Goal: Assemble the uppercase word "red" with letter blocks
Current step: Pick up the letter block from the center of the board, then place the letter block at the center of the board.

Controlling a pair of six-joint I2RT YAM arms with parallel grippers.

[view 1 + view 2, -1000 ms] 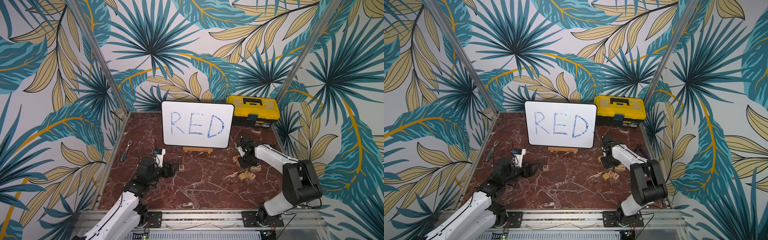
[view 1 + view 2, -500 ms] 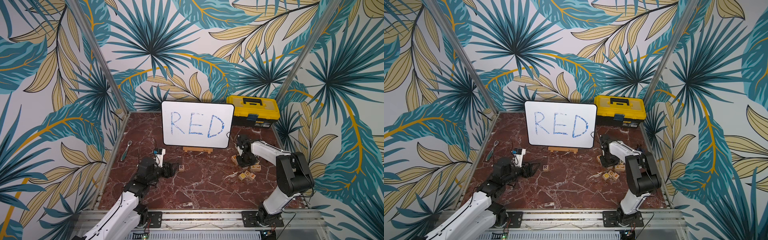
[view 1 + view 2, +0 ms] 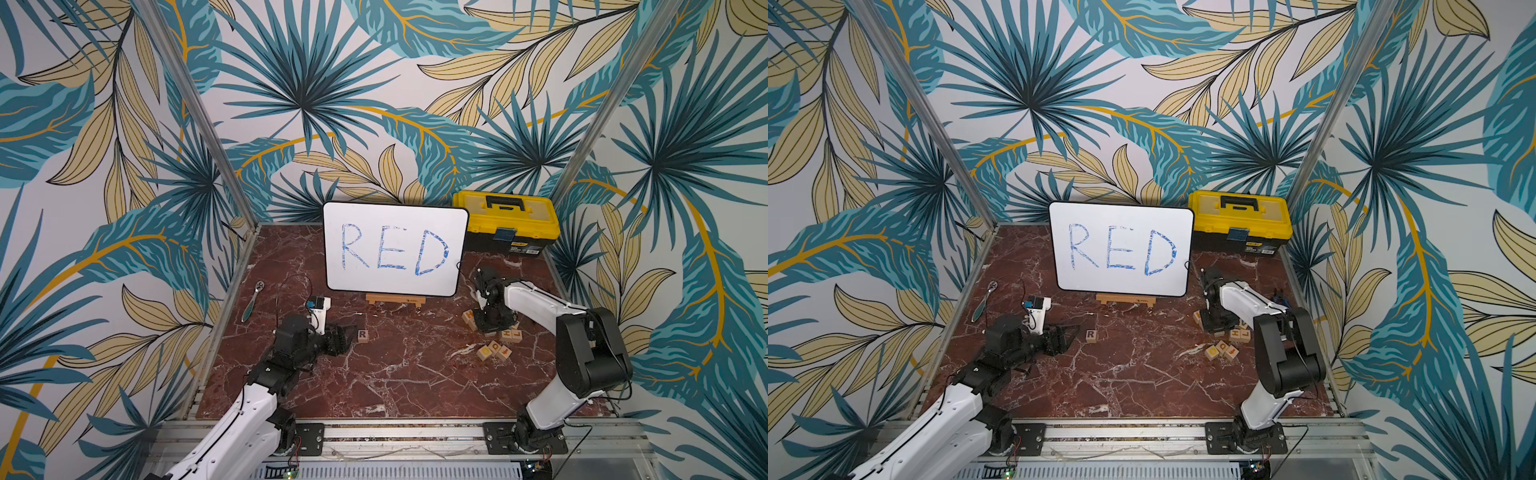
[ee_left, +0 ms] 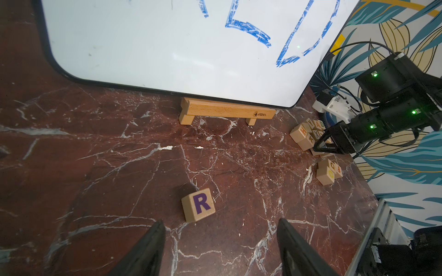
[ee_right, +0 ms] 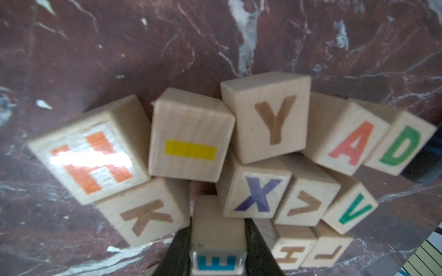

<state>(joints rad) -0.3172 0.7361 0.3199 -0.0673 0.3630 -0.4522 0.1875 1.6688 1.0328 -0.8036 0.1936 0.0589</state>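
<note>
The R block, pale wood with a dark purple R, lies alone on the marble just ahead of my left gripper. That gripper is open with nothing between its fingers. My right gripper points down into the pile of letter blocks at the right and is shut on the E block, whose E looks blue. The green D block sits at the pile's edge beside a red A. The word is not formed as a row.
A white board with blue handwritten RED stands on a wooden stand at the back. A yellow toolbox is at the back right and a ratchet wrench at the left. Several loose blocks lie nearer the front.
My right gripper has closed on the E block in the pile, and the right arm's elbow has shifted. The left arm and the R block have not moved.
</note>
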